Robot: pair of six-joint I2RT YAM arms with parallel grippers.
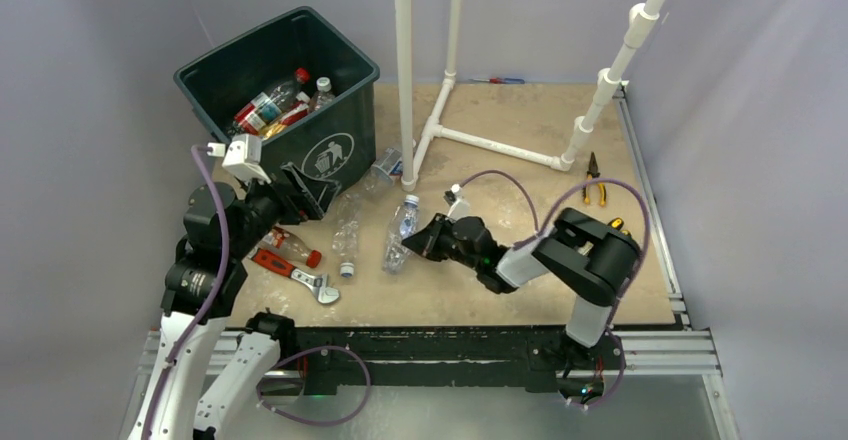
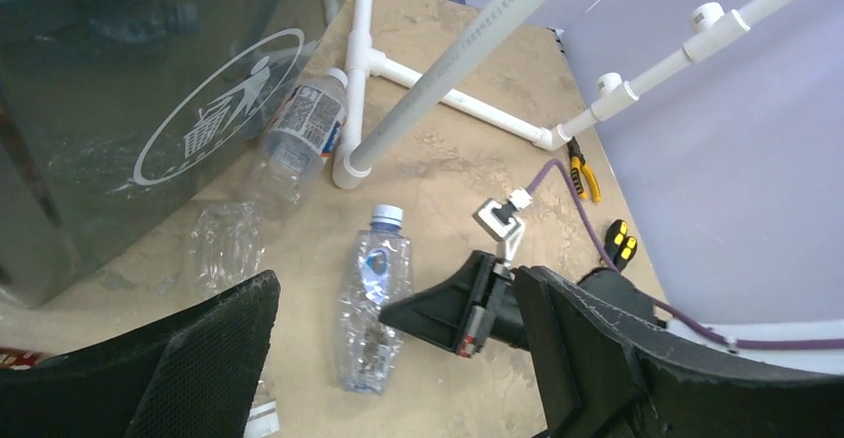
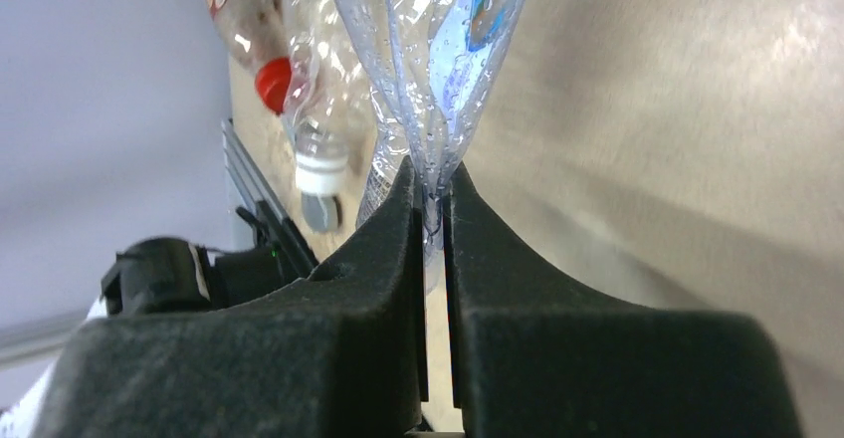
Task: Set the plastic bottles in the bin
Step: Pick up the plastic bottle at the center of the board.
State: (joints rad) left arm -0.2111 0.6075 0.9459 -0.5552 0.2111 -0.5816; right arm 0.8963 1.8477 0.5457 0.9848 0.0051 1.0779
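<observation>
The tabletop (image 1: pixel 480 290), tan and rectangular, carries everything before you. The bin (image 1: pixel 352 120), dark green, stands at its far left corner with the white logo wall turned toward the arms; several plastic bottles (image 1: pixel 275 105) lie inside it. A white pipe frame (image 1: pixel 404 70) rises just right of the bin. Your left arm (image 1: pixel 215 225) reaches up to the bin's near wall; the left jaws are spread wide and grip nothing. Your right arm (image 1: pixel 590 250) reaches leftward over the middle of the tabletop; the right jaws are clenched almost together on the thin, flattened side of a crushed clear bottle (image 3: pixel 438 60). That bottle sits mid-tabletop between the two arms, cap end pointing away from you; you cannot tell whether it is lifted. A second clear bottle (image 1: pixel 347 235) lies just left of it, a red-capped bottle (image 1: pixel 292 247) lies near your left arm, and another clear bottle (image 1: pixel 385 165) rests between the bin and the frame's foot. A red-handled wrench (image 1: pixel 295 272) lies just beside the red-capped bottle. Yellow-handled pliers (image 1: pixel 595 182) lie well apart, at the right edge.
</observation>
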